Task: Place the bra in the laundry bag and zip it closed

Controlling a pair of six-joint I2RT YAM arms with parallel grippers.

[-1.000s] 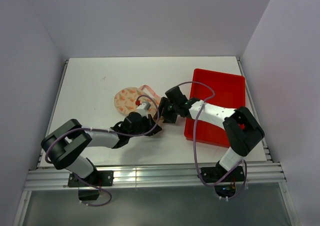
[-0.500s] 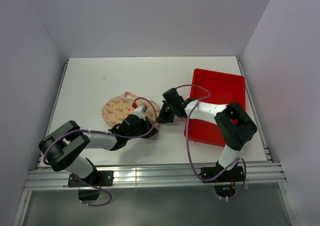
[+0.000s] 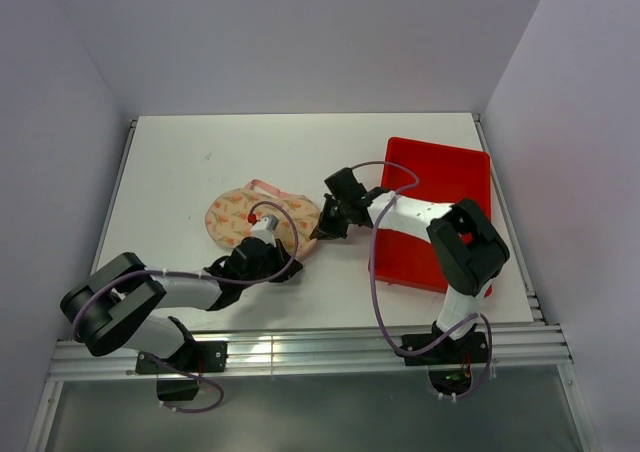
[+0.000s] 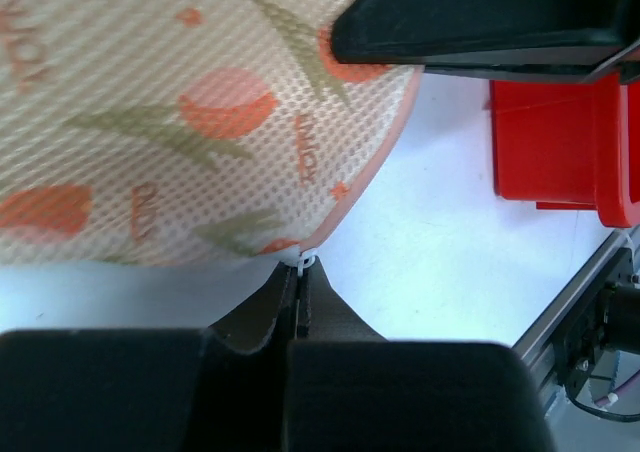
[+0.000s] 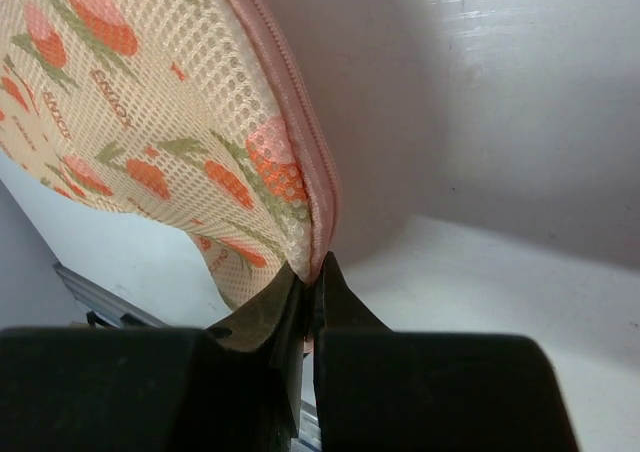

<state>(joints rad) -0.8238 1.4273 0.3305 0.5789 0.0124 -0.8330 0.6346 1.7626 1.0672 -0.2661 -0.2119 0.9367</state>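
The laundry bag [image 3: 250, 212], cream-pink with orange-red print, lies left of centre on the table, and its mesh fills the left wrist view [image 4: 180, 122]. My left gripper [image 4: 300, 268] is shut on a small white zipper pull [image 4: 303, 261] at the bag's near edge; in the top view the left gripper [image 3: 288, 266] is at the bag's near right side. My right gripper [image 5: 318, 272] is shut on the bag's pink zipper edge [image 5: 300, 122]; from above the right gripper [image 3: 318, 232] is at the bag's right end. The bra does not show in any view.
A red plastic tray [image 3: 455, 177] stands at the right of the table, under the right arm's forearm, and shows as a red tray corner [image 4: 555, 142] in the left wrist view. The right arm's black body [image 4: 480, 17] hangs close above the bag. The table's metal front rail [image 3: 300, 347] runs along the near edge.
The right gripper has shut on the bag's zipper edge. The left arm has drawn back towards the near left, and the bag has shifted left with it.
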